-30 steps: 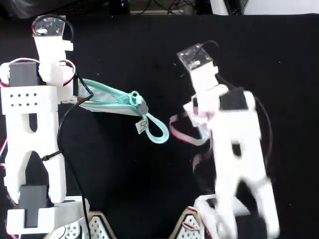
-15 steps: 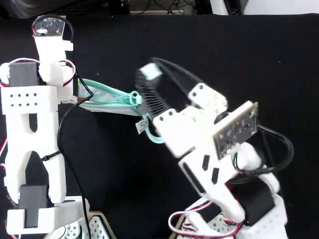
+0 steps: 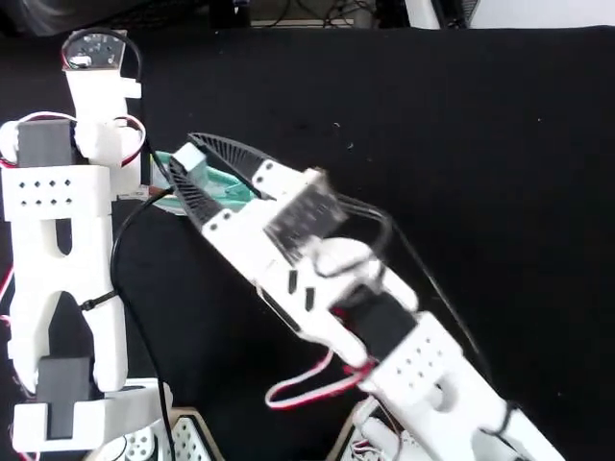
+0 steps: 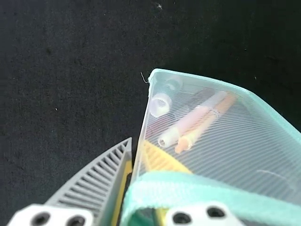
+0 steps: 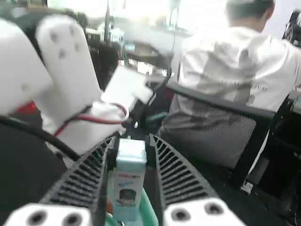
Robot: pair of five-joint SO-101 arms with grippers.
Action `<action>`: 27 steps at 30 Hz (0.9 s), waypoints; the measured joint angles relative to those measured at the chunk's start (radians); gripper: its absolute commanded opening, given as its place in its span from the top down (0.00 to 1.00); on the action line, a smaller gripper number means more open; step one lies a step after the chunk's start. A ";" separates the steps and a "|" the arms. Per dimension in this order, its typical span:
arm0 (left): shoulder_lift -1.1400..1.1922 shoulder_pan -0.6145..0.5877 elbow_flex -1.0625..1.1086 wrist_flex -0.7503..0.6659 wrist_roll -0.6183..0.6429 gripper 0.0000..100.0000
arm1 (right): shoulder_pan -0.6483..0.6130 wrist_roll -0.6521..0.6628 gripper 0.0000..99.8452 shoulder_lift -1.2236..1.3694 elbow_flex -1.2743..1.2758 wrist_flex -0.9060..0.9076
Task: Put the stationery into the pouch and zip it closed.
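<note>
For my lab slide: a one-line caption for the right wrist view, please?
Right gripper shut on a small pale-blue box, with the white left arm close behind.

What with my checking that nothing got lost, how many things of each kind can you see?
Pouch: 1
Pens inside it: 2
Small box in the right gripper: 1
Total: 4 clearly visible

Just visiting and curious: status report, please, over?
Left end effector shut on pouch, pens inside. Right end effector shut on blue block, over pouch in high view. Black cable beside pouch.
</note>
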 measured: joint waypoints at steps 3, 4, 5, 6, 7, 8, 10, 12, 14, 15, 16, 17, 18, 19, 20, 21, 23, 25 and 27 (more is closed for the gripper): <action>0.000 0.000 0.000 -0.002 0.000 0.97 | 0.005 0.038 0.99 0.058 0.000 -0.015; 0.000 0.000 0.000 -0.002 0.000 0.97 | 0.006 0.049 0.99 0.072 0.006 -0.017; 0.000 0.000 0.000 -0.002 0.000 0.97 | 0.006 0.060 0.99 0.083 0.014 -0.017; 0.000 0.000 0.000 -0.002 0.000 0.97 | 0.006 0.066 0.99 0.087 0.023 -0.017; 0.000 0.000 0.000 -0.002 0.000 0.97 | 0.006 0.069 0.99 0.089 0.032 -0.017; 0.000 0.000 0.000 -0.002 0.000 0.97 | 0.006 0.071 0.99 0.089 0.043 -0.017; 0.000 0.000 0.000 -0.002 0.000 0.97 | 0.003 0.075 0.98 0.094 0.064 -0.017; 0.000 0.000 0.000 -0.002 0.000 0.97 | 0.003 0.087 0.93 0.094 0.072 -0.015; 0.000 0.000 0.000 -0.002 0.000 0.97 | 0.003 0.112 0.81 0.092 0.066 0.021; 0.000 0.000 0.000 -0.002 0.000 0.97 | 0.003 0.114 0.77 0.092 0.049 0.054; 0.000 0.000 0.000 -0.002 0.000 0.97 | 0.003 0.114 0.75 0.092 0.025 0.101; 0.000 0.000 0.000 -0.002 0.000 0.97 | 0.003 0.109 0.75 0.092 -0.006 0.150; 0.000 0.000 0.000 -0.002 0.000 0.97 | 0.003 0.094 0.75 0.092 -0.043 0.209; 0.000 0.000 0.000 -0.002 0.000 0.97 | 0.006 0.077 0.75 0.094 -0.086 0.269; 0.000 0.000 0.000 -0.002 0.000 0.97 | 0.009 0.069 0.75 0.094 -0.133 0.333; 0.000 0.000 0.000 -0.002 0.000 0.97 | 0.009 0.063 0.75 0.094 -0.190 0.397; 0.000 0.000 0.000 -0.002 0.000 0.97 | 0.006 0.060 0.75 0.094 -0.301 0.526; 0.000 0.000 0.000 -0.002 0.000 0.97 | 0.008 0.052 0.75 0.087 -0.411 0.646; 0.000 0.000 0.000 -0.002 0.000 0.97 | 0.008 0.052 0.75 0.064 -0.509 0.750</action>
